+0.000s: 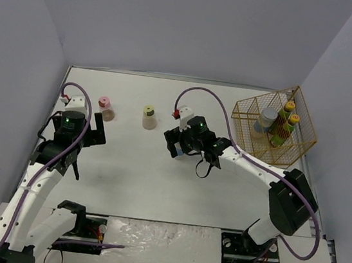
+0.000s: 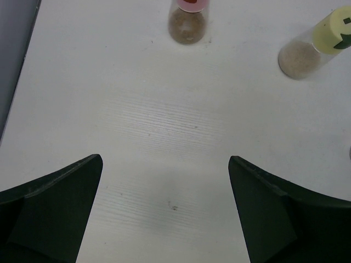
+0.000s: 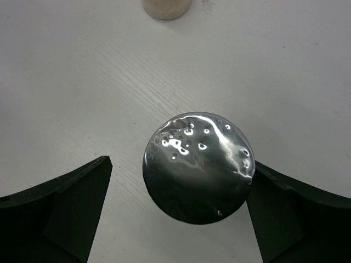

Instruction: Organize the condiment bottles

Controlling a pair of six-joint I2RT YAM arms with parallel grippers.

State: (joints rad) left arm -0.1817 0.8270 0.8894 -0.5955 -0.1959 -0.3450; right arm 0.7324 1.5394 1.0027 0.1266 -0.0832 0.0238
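On the white table [image 1: 136, 185], a gold wire basket [image 1: 245, 120] at the far right corner holds three of the condiment bottles. Two dark yellow-capped bottles [image 1: 288, 109] stand side by side, with a clear silver-lidded jar [image 1: 268, 118] just beside them. The pink-capped shaker [image 1: 105, 105] and the yellow-green-capped shaker [image 1: 149, 116] stand upright on the far left half of the table, near each other but not touching. The left gripper [image 2: 165, 161] hovers well above the table, just short of the pink-capped shaker. Its fingers are spread wide over bare tabletop and hold nothing. The right gripper [image 3: 181, 164] is at mid-table, pointing down over a second silver-lidded jar [image 3: 197, 167], whose round shiny lid sits between the fingers. Those fingers stand wide apart. The one on the right of the wrist view is at or just beside the lid's rim and the other is clear of it, so the jar is not clamped.
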